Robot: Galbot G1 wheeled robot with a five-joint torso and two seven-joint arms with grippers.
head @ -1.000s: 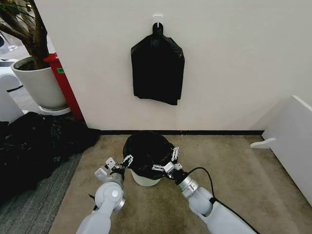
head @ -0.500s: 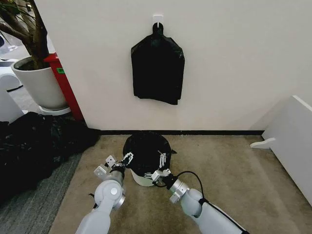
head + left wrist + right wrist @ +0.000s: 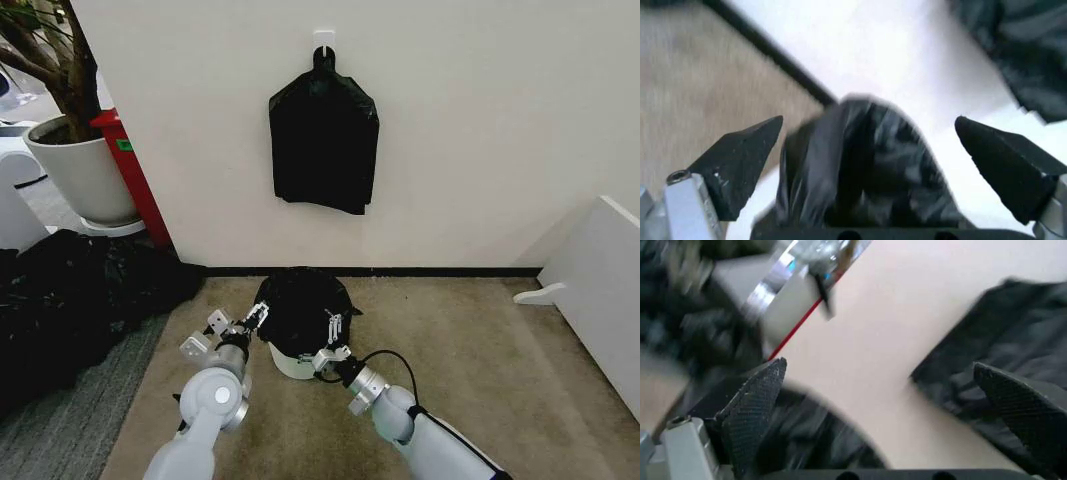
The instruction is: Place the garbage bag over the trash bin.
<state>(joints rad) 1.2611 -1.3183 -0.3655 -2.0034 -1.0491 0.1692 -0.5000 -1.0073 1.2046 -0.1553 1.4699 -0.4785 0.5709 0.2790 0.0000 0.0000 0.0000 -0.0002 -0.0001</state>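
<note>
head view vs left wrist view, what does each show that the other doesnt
Head view alone: the right gripper at the bag's front, the plant pot and the black heap. Left wrist view alone: the left gripper close up, jaws open astride the bag. Both: the bag, the trash bin below it, the left gripper, the hanging bundle, wall and carpet.

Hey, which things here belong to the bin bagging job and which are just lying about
Job:
thin glossy black plastic bag draped over the bin
small round cream-white plastic bin
left claw, open at the bag
right claw, open at the bag

Lying about:
flat black bag bundle on the wall hook
black plastic heap
white plant pot
</note>
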